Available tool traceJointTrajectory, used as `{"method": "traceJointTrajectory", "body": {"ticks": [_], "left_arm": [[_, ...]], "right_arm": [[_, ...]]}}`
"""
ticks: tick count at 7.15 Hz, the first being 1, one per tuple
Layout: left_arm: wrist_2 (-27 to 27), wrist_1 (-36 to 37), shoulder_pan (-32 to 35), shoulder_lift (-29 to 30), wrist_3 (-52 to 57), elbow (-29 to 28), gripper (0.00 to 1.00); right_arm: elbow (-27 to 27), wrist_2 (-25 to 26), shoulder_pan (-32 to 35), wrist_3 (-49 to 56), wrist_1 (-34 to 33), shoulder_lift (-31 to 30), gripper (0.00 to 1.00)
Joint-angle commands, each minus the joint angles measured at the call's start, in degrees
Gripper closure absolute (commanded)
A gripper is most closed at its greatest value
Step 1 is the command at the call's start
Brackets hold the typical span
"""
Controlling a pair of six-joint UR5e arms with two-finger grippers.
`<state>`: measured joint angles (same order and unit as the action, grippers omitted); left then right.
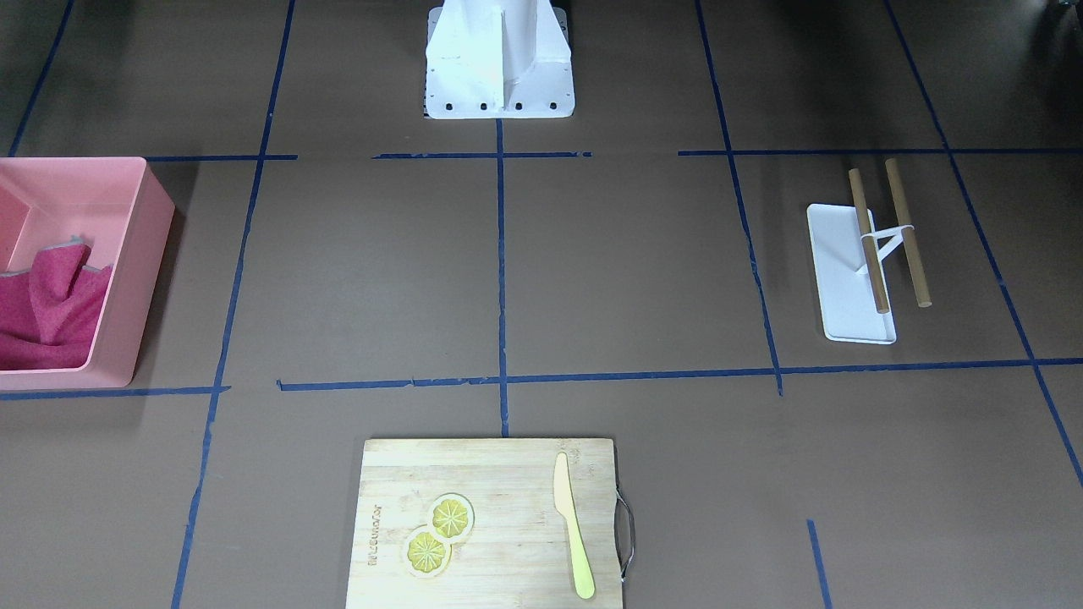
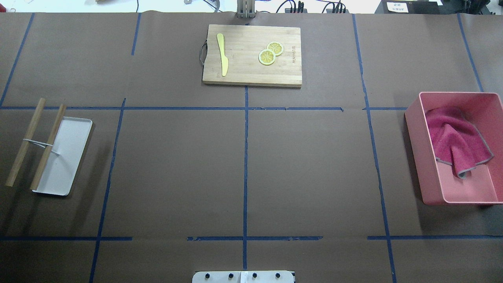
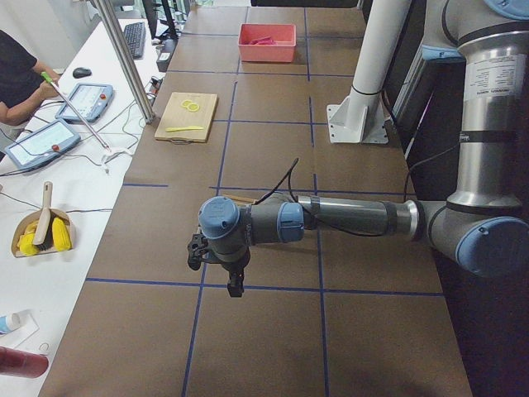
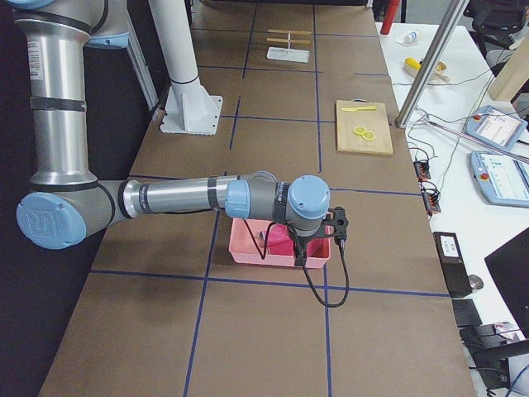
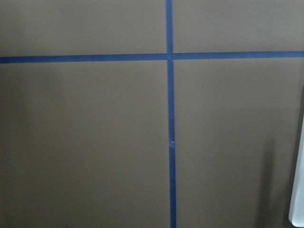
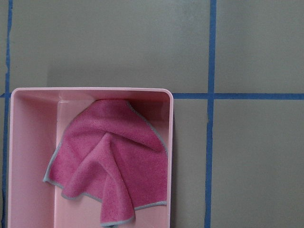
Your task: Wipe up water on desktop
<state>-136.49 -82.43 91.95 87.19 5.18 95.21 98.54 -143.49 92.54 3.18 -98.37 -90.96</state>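
The desktop (image 2: 177,165) is a dark-brown sheet with a grid of blue tape lines; no wet patch shows on it in any view. A pink-red cloth (image 2: 452,137) lies crumpled in a pink bin (image 2: 416,157) at the robot's right end; the right wrist view looks straight down on the cloth (image 6: 114,161). My right gripper (image 4: 302,258) hangs above the bin, seen only in the exterior right view, and it is open. My left gripper (image 3: 235,285) hangs above bare desktop at the left end; it is open too.
A bamboo cutting board (image 2: 243,70) with a yellow knife (image 2: 223,53) and lemon slices (image 2: 267,57) lies at the far middle edge. A white tray (image 2: 68,149) with two wooden rods (image 2: 25,141) lies at the left end. The robot's white base (image 1: 499,59) stands mid-table.
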Motion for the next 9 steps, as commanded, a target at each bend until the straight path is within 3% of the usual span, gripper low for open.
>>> {"method": "traceJointTrajectory", "body": {"ticks": [1,9], "left_arm": [[-0.09,-1.76,0.78,-0.61,0.53,-0.11,0.00],[0.44,-1.86,0.69,-1.05,0.62,-0.55,0.00]], "right_arm": [[-0.27,1.28,0.09,0.07,0.02,-0.09,0.00],[-4.05,5.24,4.30,0.07,0.11,-0.09,0.00]]}}
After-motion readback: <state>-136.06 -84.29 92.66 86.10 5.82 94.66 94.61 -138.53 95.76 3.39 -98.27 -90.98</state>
